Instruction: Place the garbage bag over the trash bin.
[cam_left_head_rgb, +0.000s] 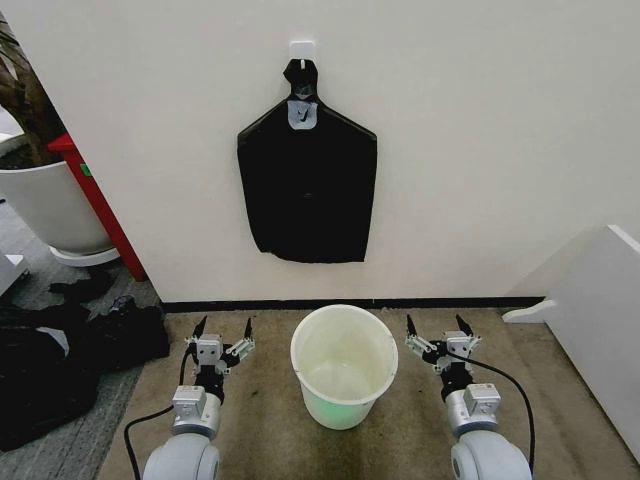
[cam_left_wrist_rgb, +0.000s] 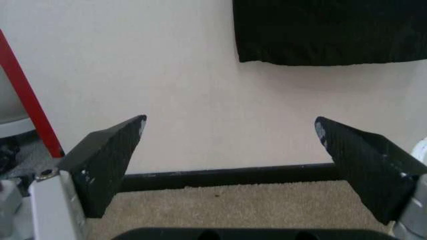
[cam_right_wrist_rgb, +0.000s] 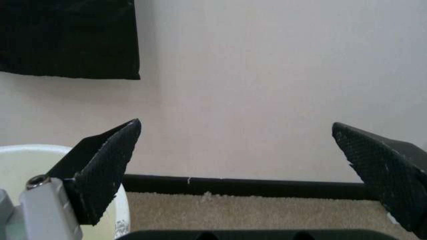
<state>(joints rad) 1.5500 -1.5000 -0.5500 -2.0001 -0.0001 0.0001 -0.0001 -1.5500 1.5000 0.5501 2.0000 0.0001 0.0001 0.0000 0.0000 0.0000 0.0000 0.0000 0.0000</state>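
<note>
With the left pincer (cam_left_head_rgb: 222, 327) and right pincer (cam_left_head_rgb: 437, 325) both wide open and empty flanking the trash bin (cam_left_head_rgb: 342, 365) on the carpeted floor, and the bag bundle (cam_left_head_rgb: 307, 190) hanging on the wall above, a grab there risks pulling several bags or unhooking the bundle.

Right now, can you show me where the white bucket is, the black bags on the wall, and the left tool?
trash bin (cam_left_head_rgb: 305, 372), head view, front wall.
bundle of bags (cam_left_head_rgb: 308, 195), head view, flat middle.
left tool (cam_left_head_rgb: 224, 330), head view, between its open fingertips.

Left tool (cam_left_head_rgb: 224, 327) open, low, right tool (cam_left_head_rgb: 439, 324) open, level
</note>
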